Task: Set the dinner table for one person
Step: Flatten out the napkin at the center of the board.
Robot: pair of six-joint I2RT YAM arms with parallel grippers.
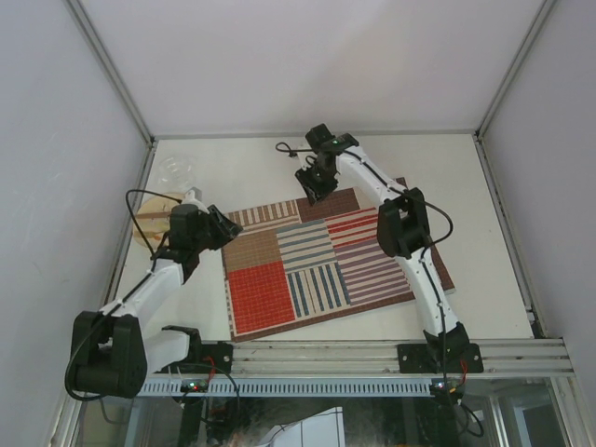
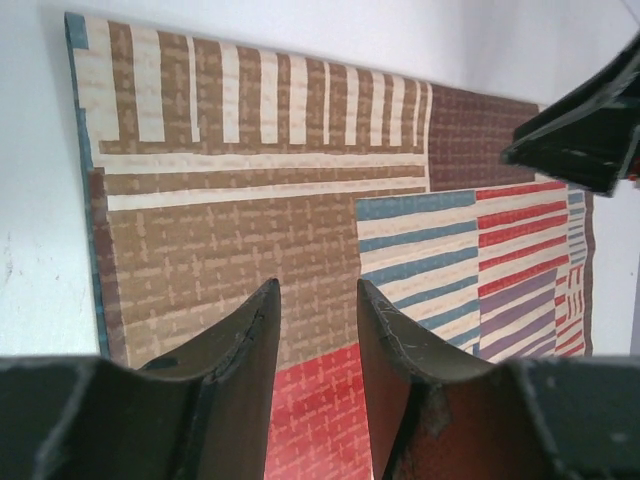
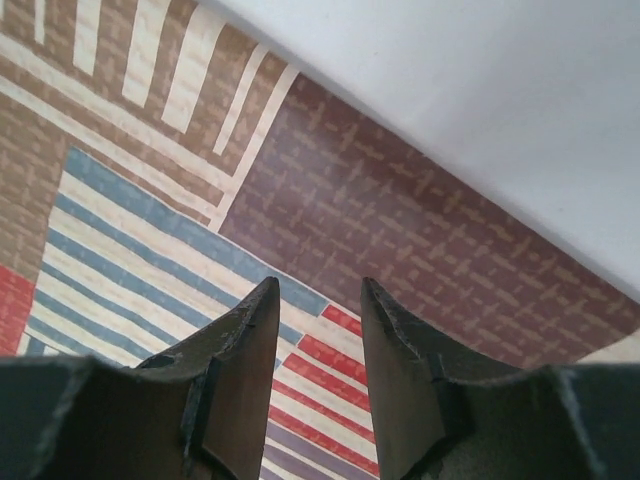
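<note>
The left gripper [image 2: 318, 290] is seen with fingers parted and empty above the left edge of the placemat [image 1: 326, 265]. The right gripper [image 3: 315, 290], likewise parted, is poised over its far edge. The dinner table [image 1: 251, 168] is spread beneath both.

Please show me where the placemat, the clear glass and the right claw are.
placemat [image 1: 312, 259]: top view, its striped middle patch.
clear glass [image 1: 177, 171]: top view, its round body.
right claw [image 3: 318, 292]: right wrist view, between fingertips.
</note>
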